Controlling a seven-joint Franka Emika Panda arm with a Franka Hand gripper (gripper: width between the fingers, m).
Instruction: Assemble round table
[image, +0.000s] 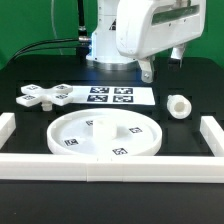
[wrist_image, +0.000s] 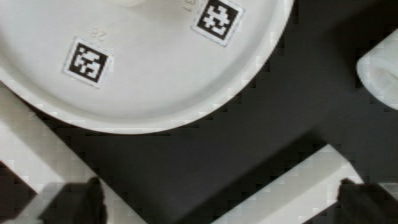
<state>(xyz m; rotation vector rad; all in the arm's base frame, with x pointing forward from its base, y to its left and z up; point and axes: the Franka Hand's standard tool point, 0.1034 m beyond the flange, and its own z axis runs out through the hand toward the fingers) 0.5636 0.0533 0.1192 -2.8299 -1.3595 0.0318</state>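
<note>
Nothing is joined yet. In the exterior view the pincer (image: 163, 62) hangs wide open and empty at one o'clock above the tabletop (image: 30, 125). The round disc (image: 108, 137) lies at six and the leg (image: 179, 105) at three. The next move is probably a square descent onto the disc's rim.

The exterior view looks from the near side, raised, across the table (image: 185, 135) toward the arm (image: 140, 30) at the far edge. The wrist view looks down close. Both share the disc (image: 105, 137) (wrist_image: 125, 50).
</note>
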